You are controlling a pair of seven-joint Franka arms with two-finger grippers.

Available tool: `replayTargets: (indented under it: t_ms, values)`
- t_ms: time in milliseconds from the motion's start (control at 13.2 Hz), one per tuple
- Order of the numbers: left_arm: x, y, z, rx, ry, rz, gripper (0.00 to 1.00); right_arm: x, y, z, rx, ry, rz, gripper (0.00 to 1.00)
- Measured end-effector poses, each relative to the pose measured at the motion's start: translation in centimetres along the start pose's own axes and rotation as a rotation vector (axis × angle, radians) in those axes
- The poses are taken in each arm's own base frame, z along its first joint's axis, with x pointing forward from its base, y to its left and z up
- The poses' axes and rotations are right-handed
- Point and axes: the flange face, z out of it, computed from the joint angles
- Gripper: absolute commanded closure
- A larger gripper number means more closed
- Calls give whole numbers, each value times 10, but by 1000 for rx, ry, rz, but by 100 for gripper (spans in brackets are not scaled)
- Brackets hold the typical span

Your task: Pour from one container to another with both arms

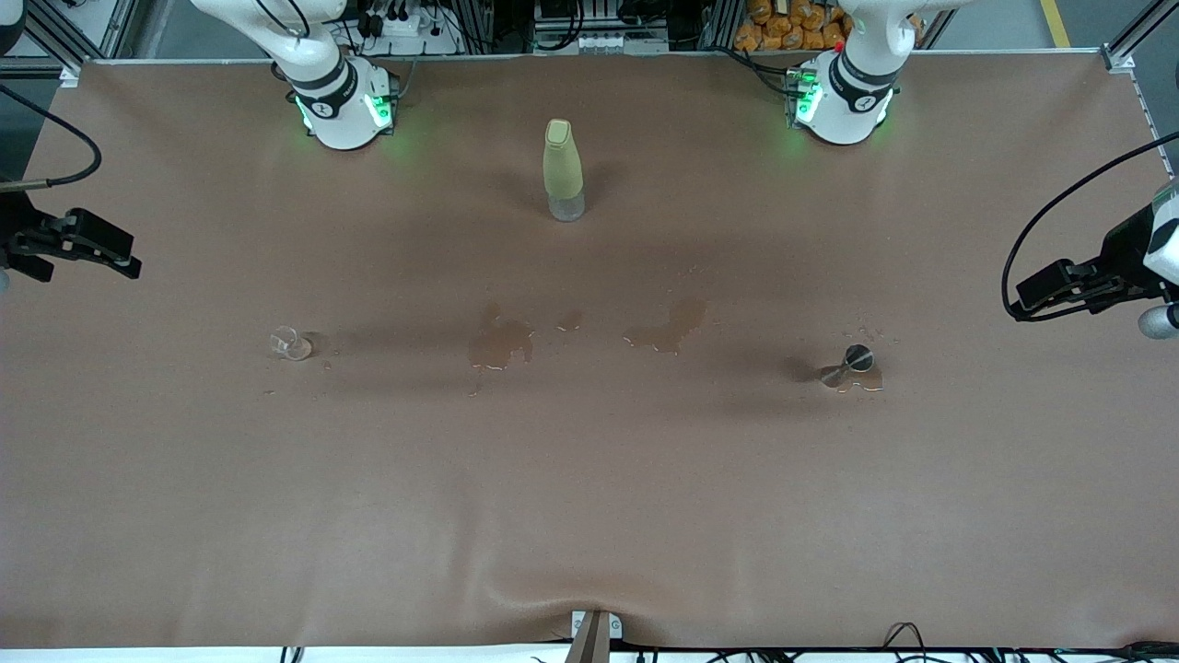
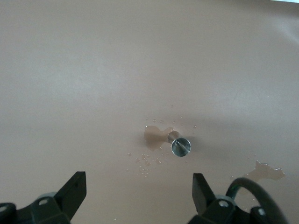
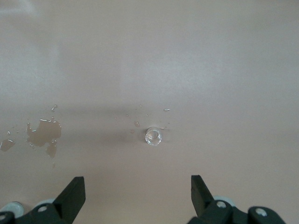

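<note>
Both arms wait, pulled out to the table's ends; nothing is held.

Landmark: yellow-green bottle [image 1: 563, 168], upright, between the two arm bases.

Glass cup [image 1: 291, 343]: tiny and clear, standing on the brown table cover [image 1: 589, 497], nearer the front camera than the bottle and toward the right arm's end. A few droplets lie around it. The right wrist view looks down into its rim [image 3: 153, 136]; whether it holds liquid cannot be told.

Metal cup [image 1: 853, 364]: small, grey and waisted, also nearer the camera than the bottle, toward the left arm's end. It stands in a small puddle [image 1: 866, 379], seen again in the left wrist view [image 2: 180, 145].

Two larger wet patches [image 1: 502, 345] and [image 1: 668, 327] stain the cover between the cups, nearer the camera than the bottle.

Right gripper [image 1: 92, 249]: at the right arm's end of the table, released, fingers [image 3: 72, 196] spread wide, with the glass cup on the table well below them. Left gripper [image 1: 1059, 290]: at the left arm's end, likewise released, fingers [image 2: 72, 193] wide, with the metal cup in its sights.

Judgement: each cup sits on its own arm's side so one arm can lift the glass while the other steadies the receiver. Grasping has not begun. The wet cover suggests slippery, easily tipped cups.
</note>
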Motion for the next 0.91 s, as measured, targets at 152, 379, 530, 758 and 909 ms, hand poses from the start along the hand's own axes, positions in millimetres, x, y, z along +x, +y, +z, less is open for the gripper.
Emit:
replayTargets:
  t_ms: [152, 379, 530, 758, 909]
  values:
    - [0, 1, 2, 1, -9, -1, 0, 0, 0, 0, 0, 0, 0, 0]
    - [-1, 0, 4, 1, -20, -2, 0, 0, 0, 0, 0, 0, 0, 0]
    - [-1, 0, 4, 0, -22, -2, 0, 0, 0, 0, 0, 0, 0, 0]
    - [-2, 8, 5, -1, -26, 11, 0, 0, 1, 0, 0, 1, 1, 0]
    - [-5, 26, 6, -5, -31, 43, 0, 0, 1, -1, 0, 3, 2, 0]
